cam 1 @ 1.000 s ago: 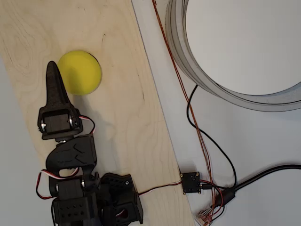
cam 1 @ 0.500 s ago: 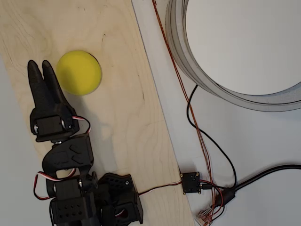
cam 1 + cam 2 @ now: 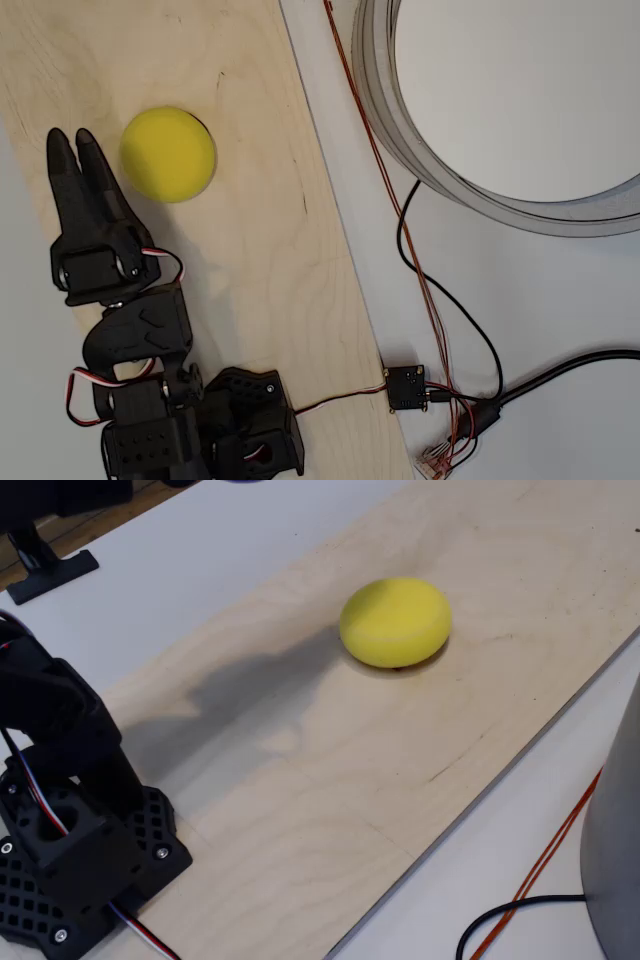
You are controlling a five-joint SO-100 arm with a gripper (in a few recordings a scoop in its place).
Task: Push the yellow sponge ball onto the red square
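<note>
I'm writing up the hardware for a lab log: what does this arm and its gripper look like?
The arm is matte black printed plastic with a perforated base block. The gripper has two long, tapered, pointed black fingers. Red, white and black servo wires loop beside the joints.

The yellow sponge ball [image 3: 395, 622] rests on the plywood board [image 3: 400, 750], well apart from the arm base [image 3: 75, 855].

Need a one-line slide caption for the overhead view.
Black pincer beside yellow sponge ball on plywood board.
</note>
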